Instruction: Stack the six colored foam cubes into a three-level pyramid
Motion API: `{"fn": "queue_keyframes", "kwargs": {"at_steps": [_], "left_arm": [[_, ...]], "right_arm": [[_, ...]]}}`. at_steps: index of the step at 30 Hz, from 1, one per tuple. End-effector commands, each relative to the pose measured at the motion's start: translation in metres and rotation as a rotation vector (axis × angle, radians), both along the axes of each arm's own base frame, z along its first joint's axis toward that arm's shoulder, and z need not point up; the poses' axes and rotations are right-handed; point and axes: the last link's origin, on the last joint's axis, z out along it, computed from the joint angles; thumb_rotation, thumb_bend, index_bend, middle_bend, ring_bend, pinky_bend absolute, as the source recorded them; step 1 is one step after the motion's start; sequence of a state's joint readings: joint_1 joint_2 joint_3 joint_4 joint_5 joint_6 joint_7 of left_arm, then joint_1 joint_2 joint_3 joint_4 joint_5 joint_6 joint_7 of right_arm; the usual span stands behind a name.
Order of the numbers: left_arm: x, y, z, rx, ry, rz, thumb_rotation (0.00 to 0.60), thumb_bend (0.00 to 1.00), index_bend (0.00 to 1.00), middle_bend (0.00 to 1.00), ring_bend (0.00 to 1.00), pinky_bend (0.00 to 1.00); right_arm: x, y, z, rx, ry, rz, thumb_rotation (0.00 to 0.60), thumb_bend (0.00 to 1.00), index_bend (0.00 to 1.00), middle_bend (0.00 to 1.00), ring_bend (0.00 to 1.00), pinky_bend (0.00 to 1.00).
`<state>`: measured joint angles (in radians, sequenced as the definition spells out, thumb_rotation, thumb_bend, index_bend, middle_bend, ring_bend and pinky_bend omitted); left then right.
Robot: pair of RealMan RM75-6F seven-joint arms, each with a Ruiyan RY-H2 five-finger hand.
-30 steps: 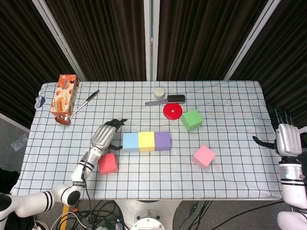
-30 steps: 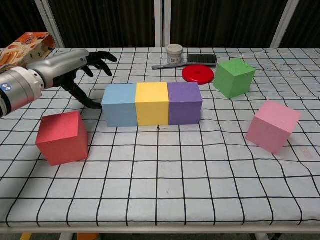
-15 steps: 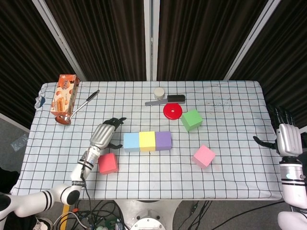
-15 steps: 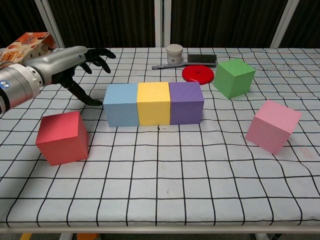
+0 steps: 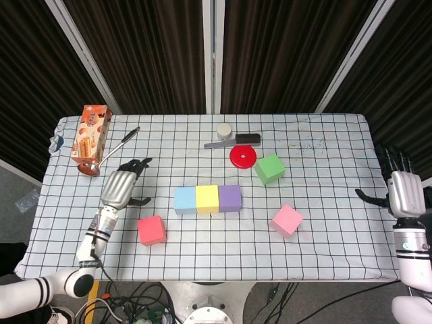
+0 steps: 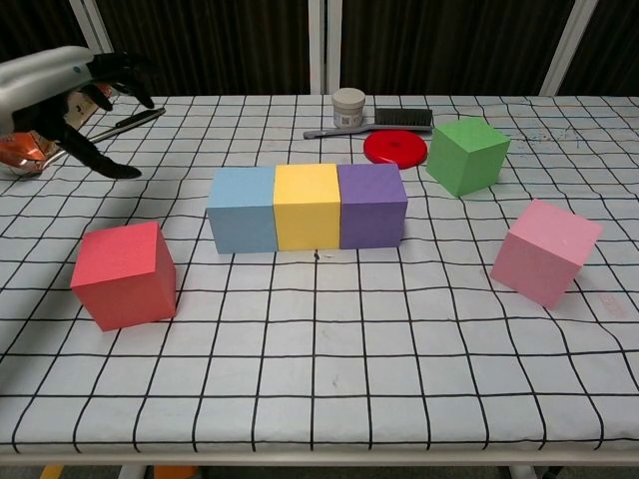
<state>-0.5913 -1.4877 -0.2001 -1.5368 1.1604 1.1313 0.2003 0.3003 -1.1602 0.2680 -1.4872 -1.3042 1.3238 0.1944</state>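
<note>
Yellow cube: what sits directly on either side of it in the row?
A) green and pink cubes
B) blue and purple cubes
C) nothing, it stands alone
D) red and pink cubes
B: the yellow cube stands between the blue cube and the purple cube, their faces touching in one row.

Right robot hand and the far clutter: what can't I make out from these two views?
- Right robot hand: off the table edge in head view, outside chest view; finger pose unclear.
- Left robot hand: chest view's left edge crops it.
- Snack box: print too small.
- Brush: partly behind the red disc in chest view.
</note>
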Motion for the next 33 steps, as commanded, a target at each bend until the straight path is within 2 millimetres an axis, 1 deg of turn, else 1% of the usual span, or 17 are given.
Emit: {"fn": "queue_keyframes", "kwargs": {"at_steps": [1,3,6,9,14,18,23,26,33], "left_arm": [[-0.015,-0.02,0.032,0.017,0.006,0.06,0.6,0.1,0.11,0.27,0.13,0.24],[-0.017,-0.032,0.043,-0.015,0.01,0.08,0.6,0.1,0.11,0.29,0.13,0.24],[-0.017,-0.047,0.052,-0.062,0.008,0.103,0.6,0.09,0.11,0.3,0.13,0.24],[-0.016,-0.06,0.052,-0.097,-0.009,0.122,0.6,0.05,0.11,0.3,0.13,0.24],[-0.012,-0.072,0.042,-0.114,-0.03,0.126,0.6,0.02,0.11,0.29,0.13,0.24],[-0.006,-0.075,0.03,-0.156,-0.048,0.127,0.6,0.0,0.11,0.23,0.11,0.22],[-0.003,-0.078,0.027,-0.217,-0.03,0.125,0.6,0.0,0.1,0.19,0.08,0.19],[-0.003,-0.083,0.022,-0.248,-0.022,0.14,0.6,0.0,0.09,0.18,0.08,0.18],[-0.004,-0.086,0.008,-0.268,-0.003,0.169,0.6,0.0,0.09,0.17,0.07,0.18]], "right_arm": [[0.003,-0.002,0.005,-0.01,0.005,0.009,0.6,0.06,0.0,0.14,0.0,0.0],[0.004,-0.003,0.007,-0.015,0.005,0.013,0.6,0.06,0.0,0.14,0.0,0.0],[0.005,-0.002,0.008,-0.015,0.001,0.015,0.6,0.06,0.0,0.14,0.0,0.0],[0.006,0.0,0.008,-0.015,-0.001,0.019,0.6,0.06,0.0,0.14,0.0,0.0],[0.009,0.002,0.012,-0.025,-0.001,0.027,0.6,0.06,0.0,0.14,0.0,0.0],[0.012,0.003,0.014,-0.031,0.001,0.031,0.6,0.06,0.0,0.14,0.0,0.0],[0.011,0.004,0.016,-0.032,0.006,0.025,0.6,0.06,0.0,0.14,0.0,0.0],[0.01,0.004,0.015,-0.031,0.003,0.02,0.6,0.06,0.0,0.14,0.0,0.0],[0.008,0.003,0.012,-0.023,0.005,0.012,0.6,0.06,0.0,0.14,0.0,0.0]]}}
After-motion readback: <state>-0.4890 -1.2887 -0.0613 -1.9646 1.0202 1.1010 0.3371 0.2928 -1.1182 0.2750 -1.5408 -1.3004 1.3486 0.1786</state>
